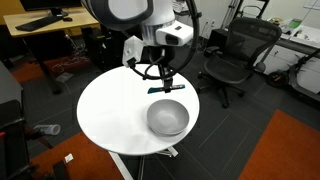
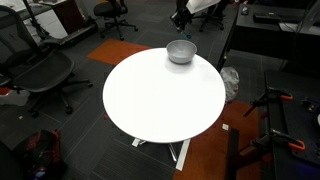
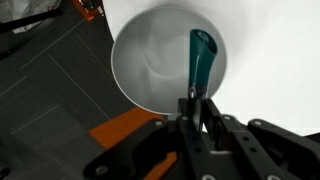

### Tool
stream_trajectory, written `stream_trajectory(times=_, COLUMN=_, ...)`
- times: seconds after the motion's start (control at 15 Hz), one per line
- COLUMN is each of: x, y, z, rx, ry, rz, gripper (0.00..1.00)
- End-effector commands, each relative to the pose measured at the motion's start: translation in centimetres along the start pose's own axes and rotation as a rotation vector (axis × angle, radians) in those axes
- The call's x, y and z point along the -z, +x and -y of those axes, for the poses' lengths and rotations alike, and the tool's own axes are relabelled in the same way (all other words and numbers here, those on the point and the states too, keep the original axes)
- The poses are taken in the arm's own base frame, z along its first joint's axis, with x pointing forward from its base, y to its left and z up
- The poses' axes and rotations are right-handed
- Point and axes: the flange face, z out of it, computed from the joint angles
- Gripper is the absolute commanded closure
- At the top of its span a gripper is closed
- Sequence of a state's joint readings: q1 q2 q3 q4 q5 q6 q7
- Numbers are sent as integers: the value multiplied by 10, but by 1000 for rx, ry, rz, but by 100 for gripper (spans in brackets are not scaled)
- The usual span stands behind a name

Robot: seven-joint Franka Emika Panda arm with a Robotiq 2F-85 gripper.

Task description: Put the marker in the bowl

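The light grey bowl [image 1: 167, 118] sits near the edge of the round white table [image 1: 110, 115]; it also shows in an exterior view [image 2: 181, 51] and takes up the upper middle of the wrist view [image 3: 160, 60]. My gripper [image 3: 195, 100] is shut on the teal-green marker [image 3: 199, 60], which points out from the jaws over the bowl's inside. In an exterior view my gripper [image 1: 164, 84] hangs above the bowl, clear of its rim. The marker can be made out in an exterior view.
Black office chairs [image 1: 235, 55] stand around the table, with another in an exterior view [image 2: 35, 70]. A wooden desk [image 1: 45, 25] is behind. An orange carpet patch [image 1: 290, 150] lies on the dark floor. A black bench [image 2: 275, 110] is beside the table.
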State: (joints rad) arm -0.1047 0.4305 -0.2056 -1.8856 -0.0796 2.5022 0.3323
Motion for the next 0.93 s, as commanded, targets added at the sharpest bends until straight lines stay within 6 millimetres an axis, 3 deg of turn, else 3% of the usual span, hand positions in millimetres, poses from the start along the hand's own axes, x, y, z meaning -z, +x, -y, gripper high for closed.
stream_trajectory(times=0.0, x=-16, y=11, z=-12, rx=-8, ry=-11, rz=14, gripper=95)
stream_trajectory(times=0.73, x=-79, y=15, z=-24, rx=-47, ry=-15, rz=52, gripper=95)
stream_trajectory(times=0.8, x=-81, y=15, z=-23, rx=-48, ry=-17, rz=51, gripper=56)
stream_trajectory(times=0.87, x=-83, y=15, z=-22, rx=-49, ry=-16, rz=49, gripper=55)
